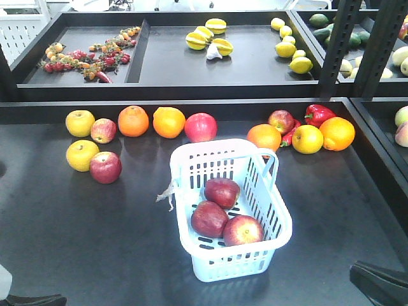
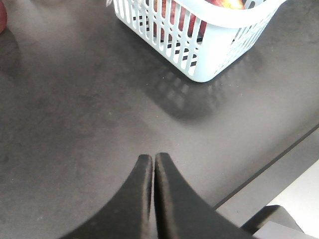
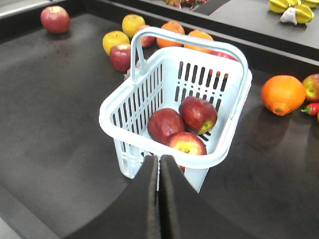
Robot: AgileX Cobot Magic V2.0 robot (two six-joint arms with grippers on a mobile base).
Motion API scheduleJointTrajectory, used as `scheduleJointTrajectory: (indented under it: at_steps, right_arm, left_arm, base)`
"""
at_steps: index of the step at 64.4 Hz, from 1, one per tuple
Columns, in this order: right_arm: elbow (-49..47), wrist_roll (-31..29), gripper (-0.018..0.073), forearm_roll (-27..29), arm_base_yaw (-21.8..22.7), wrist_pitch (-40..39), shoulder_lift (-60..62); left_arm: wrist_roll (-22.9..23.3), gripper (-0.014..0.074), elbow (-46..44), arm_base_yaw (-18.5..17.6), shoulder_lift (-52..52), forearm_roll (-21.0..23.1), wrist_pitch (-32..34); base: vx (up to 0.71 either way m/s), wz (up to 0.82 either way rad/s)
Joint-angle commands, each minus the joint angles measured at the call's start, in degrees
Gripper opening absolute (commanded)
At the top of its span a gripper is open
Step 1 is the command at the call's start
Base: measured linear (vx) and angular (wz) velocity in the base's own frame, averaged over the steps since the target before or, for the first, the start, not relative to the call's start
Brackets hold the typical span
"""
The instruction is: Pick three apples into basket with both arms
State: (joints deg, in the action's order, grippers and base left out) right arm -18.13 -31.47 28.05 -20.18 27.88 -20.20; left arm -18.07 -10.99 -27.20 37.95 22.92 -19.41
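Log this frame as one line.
three apples: in basket | left gripper: jaws shut, empty, over table | right gripper: jaws shut, empty, near basket | task: looks done

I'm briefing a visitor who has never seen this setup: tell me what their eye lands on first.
The pale blue-white slotted plastic basket stands mid-table, holding three dark red apples bunched together. Behind it, a loose row of oranges, yellow apples and red apples lines the dark table's back edge. Both black grippers, left and right, are shut and empty.
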Motion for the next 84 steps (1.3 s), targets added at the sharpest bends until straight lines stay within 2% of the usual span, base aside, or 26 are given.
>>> scheduleJointTrajectory:
  at_steps: [1,7,12,23,29,44,52,61,67,79,84]
  right_arm:
    - [-1.5,0.0,-0.0004,0.9,0.2,-3.9,-0.4]
    - [-1.5,0.0,-0.0004,0.9,0.2,-3.9,-0.4]
    - [-1.5,0.0,-0.0004,0.9,0.2,-3.9,-0.4]
    - [-1.5,0.0,-0.0004,0.9,0.2,-3.9,-0.4]
    - [-1.5,0.0,-0.0004,0.9,0.2,-3.9,-0.4]
    - [-1.5,0.0,-0.0004,0.9,0.2,-3.9,-0.4]
    - [-1.5,0.0,-0.0004,0.9,0.2,-3.9,-0.4]
    - [-1.5,0.0,-0.0004,0.9,0.2,-3.9,-0.4]
    - [-1.5,0.0,-0.0004,0.9,0.2,-3.9,-0.4]
    - [-1.5,0.0,-0.0004,0.9,0.2,-3.9,-0.4]
    - [-1.5,0.0,-0.0004,0.9,0.2,-3.9,-0.4]
  left_arm:
    - [0.4,-0.0006,-1.4,-0.1,0.0,1.0,4.6]
    - [0.4,-0.0006,-1.4,-0.1,0.0,1.6,6.2]
    - [0.4,-0.0006,-1.4,-0.1,0.0,4.4,7.6]
    - [0.4,-0.0006,-1.4,-0.1,0.0,16.7,10.0]
    - [0.4,-0.0006,-1.4,-0.1,0.0,20.5,9.9]
    - [0.1,-0.0006,-1.4,-0.1,0.0,20.3,11.4]
    - [-3.2,-0.0006,-1.4,-0.1,0.0,20.4,16.7]
    - [-3.7,-0.0006,-1.4,-0.1,0.0,20.2,22.0]
    - [-6.2,-0.0006,-1.4,-0.1,0.0,18.0,21.8]
    - [-6.6,-0.0006,-1.4,-0.1,0.0,16.4,21.0]
    - [-5.6,-0.0006,-1.4,-0.1,-1.6,10.0,20.5]
  base:
    - [0.0,0.0]
    - [0.0,0.0]
    - [0.0,0.0]
    - [0.0,0.0]
    - [0.0,0.0]
    - [0.0,0.0]
    - [0.0,0.0]
    - [0.0,0.0]
    - [0.0,0.0]
    - [0.0,0.0]
    - [0.0,0.0]
